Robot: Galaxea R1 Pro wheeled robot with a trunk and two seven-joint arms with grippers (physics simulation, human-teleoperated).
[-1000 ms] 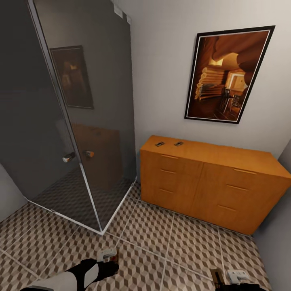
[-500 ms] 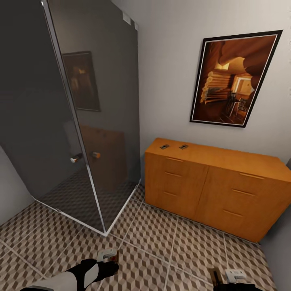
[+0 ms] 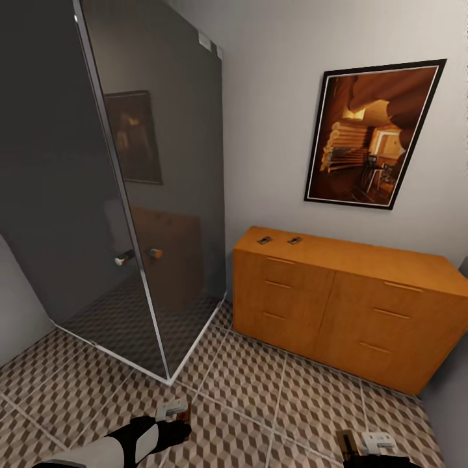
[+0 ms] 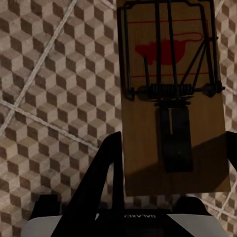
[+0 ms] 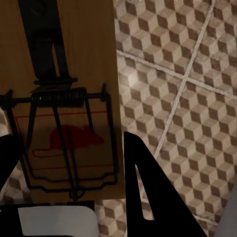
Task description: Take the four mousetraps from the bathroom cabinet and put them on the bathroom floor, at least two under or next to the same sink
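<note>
left gripper [image 4: 168, 163] pinching a flat brown wooden mousetrap [image 4: 173, 94] with dark wire parts above the cube-patterned tiled floor [image 4: 54, 89]. right gripper [image 5: 69, 163] clamped on a second identical trap [image 5: 64, 98]. two more small traps [image 3: 264, 240] [image 3: 294, 240] resting on the orange-brown wooden cabinet [image 3: 344, 305], near its end beside the dark glass shower enclosure [image 3: 97, 195].

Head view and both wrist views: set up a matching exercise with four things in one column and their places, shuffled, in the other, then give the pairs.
Things:
1. Two small dark mousetraps
2. Wooden mousetrap with red mouse print
3. Dark-framed orange picture
4. Dark glass shower enclosure

Places:
A. On the pale wall above the orange-brown wooden cabinet
B. Between the left gripper fingers
C. On the cabinet's flat top
D. On the cube-patterned tile floor, beside the cabinet

Pairs: 1-C, 2-B, 3-A, 4-D
</note>
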